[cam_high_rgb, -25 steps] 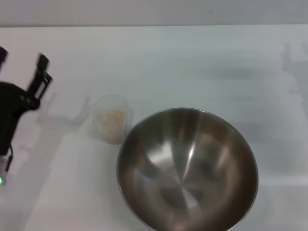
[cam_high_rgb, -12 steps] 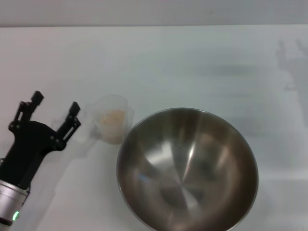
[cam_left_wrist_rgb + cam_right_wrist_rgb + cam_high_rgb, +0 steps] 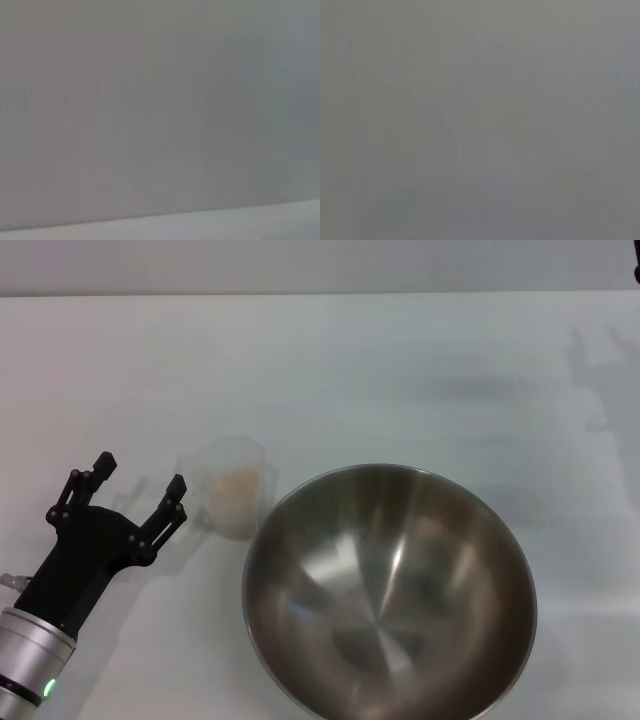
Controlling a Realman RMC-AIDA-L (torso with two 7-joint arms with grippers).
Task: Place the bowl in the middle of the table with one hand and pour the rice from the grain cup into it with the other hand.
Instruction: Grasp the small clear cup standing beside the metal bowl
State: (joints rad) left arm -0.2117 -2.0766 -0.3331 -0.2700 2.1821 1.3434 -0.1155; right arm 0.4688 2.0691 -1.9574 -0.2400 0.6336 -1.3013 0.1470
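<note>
While your left gripper [image 3: 139, 483] hovered over the table [image 3: 400, 370] toward its left edge, its two black fingers [image 3: 170, 505] stood spread wide apart w/ nothing between them. You could see the fingertip nearer the grain cup [image 3: 230, 498] sitting just beside the cup's left wall; whether it touched, can't tell. The other fingertip was farther out toward the left edge, well clear of the cup. The arm's silver wrist ran off toward the near-left corner, a green light showing on it.

You had the grain cup upright on the table, left of centre, w/ the rice [image 3: 238, 486] as a pale beige heap inside it. The cup stood just beside the bowl [image 3: 390, 590] at the bowl's far-left rim; the two looked touching or nearly so, can't tell which.

You had the bowl resting on the table toward the near edge, about mid-width, slightly to the right. It sat open side up, shiny inside, no rice in it. Its near rim ran past the near limit of the head view.

Your right gripper didn't show clearly in any view: only a small dark bit [image 3: 636, 275] at the far-right corner, plus a faint shadow on the table near the right edge. Both wrist views gave only flat grey, so nothing to read there
</note>
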